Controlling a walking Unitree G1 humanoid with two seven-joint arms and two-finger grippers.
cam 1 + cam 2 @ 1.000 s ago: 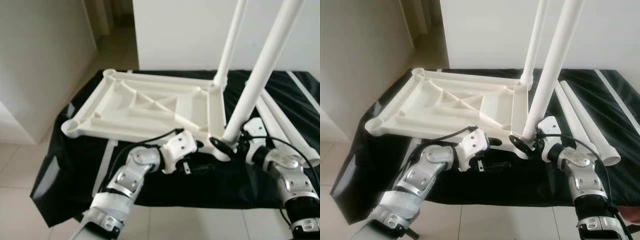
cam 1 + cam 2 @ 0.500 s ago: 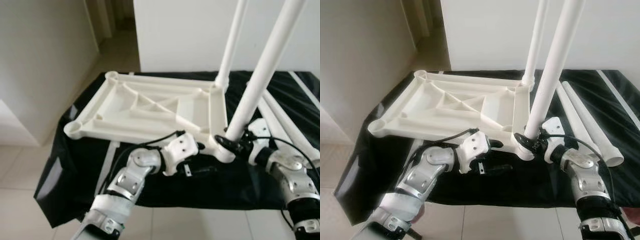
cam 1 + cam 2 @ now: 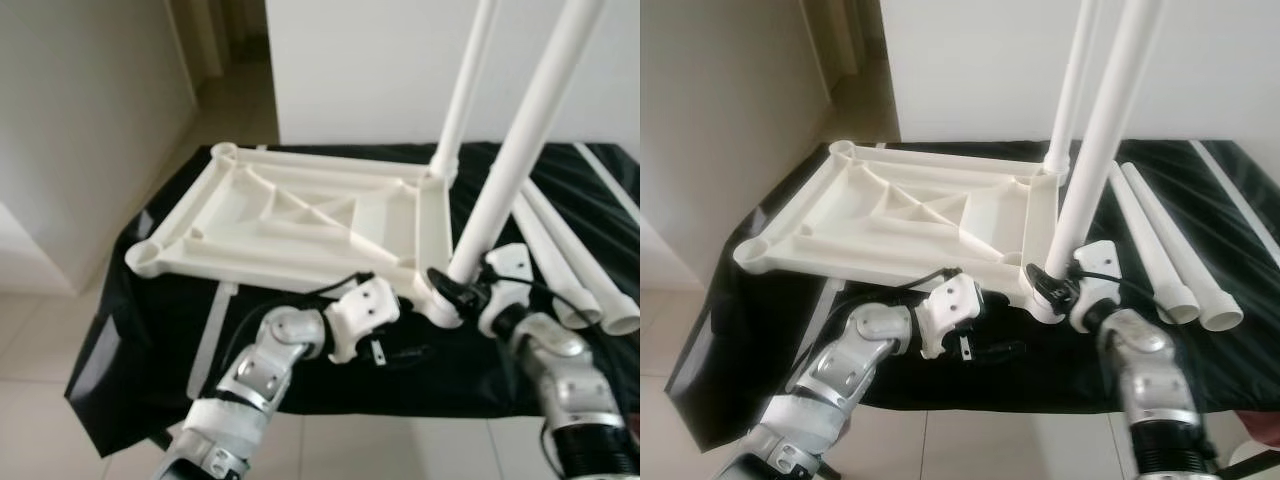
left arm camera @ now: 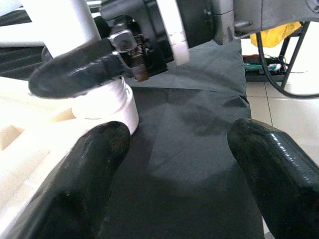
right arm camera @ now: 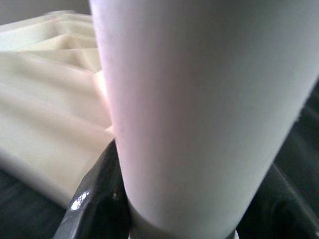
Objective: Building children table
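A black cloth (image 3: 150, 330) covers the bench, hanging over its near edge and left corner. Pale floor tiles (image 3: 40, 420) surround it. A white wall (image 3: 370, 70) stands behind, a cream wall (image 3: 80, 130) on the left, with a passage (image 3: 225, 60) between them.

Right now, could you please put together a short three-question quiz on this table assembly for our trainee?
1. True or false: the right claw is closed around the base of the near upright leg.
2. How many loose legs lie on the black cloth, to the right of the upturned tabletop?
3. Multiple choice: the left claw is A) gripping the tabletop, B) open over the cloth beside the near leg socket, C) holding a loose leg.

Key: 1 true; 2 two; 3 B.
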